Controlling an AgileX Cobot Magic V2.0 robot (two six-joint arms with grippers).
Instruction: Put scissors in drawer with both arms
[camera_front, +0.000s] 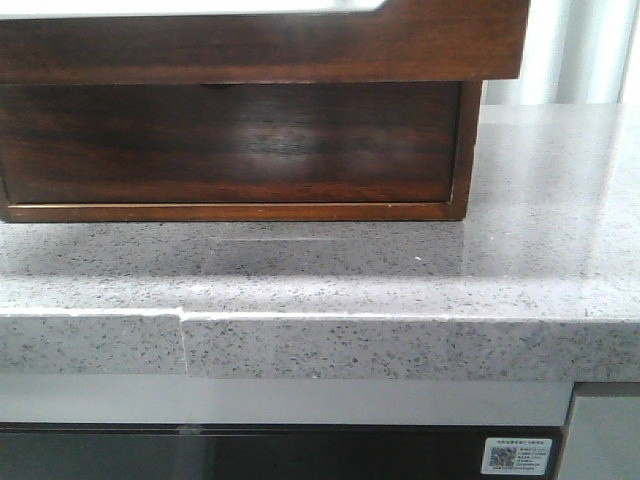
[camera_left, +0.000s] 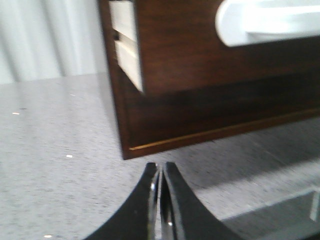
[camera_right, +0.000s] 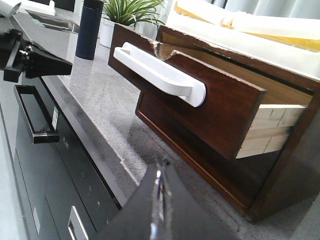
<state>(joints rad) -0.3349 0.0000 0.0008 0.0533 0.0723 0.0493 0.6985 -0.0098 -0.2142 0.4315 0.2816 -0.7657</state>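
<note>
On the grey speckled bench (camera_front: 420, 280) stood a dark wooden box (camera_front: 230, 150), and its drawer (camera_right: 215, 105) was already pulled partway out, the pale side boards bared and the white handle (camera_right: 160, 75) across its front; in the front view the drawer front hung over the box at twelve o'clock. That much of the job looked done, by my judgement: the drawer was open enough to take something. What remained was everything to do with the scissors, which appeared in none of the three views, so where they lay could not be told, nor how they sat relative to either arm. The left fingers (camera_left: 160, 200) were pressed together with only a hairline between them, holding nothing, low before the box's lower corner and just off its bottom edge. The right fingers (camera_right: 161, 195) were likewise closed and empty, near the bench edge, with the drawer front at about one o'clock from them and apart from it. A dark flask (camera_right: 89, 30) and a potted plant (camera_right: 127, 12) stood farther along the bench, at eleven o'clock in the right wrist view. I would judge the task barely begun: finding, lifting and placing the scissors, then closing the drawer, were all still to come.
</note>
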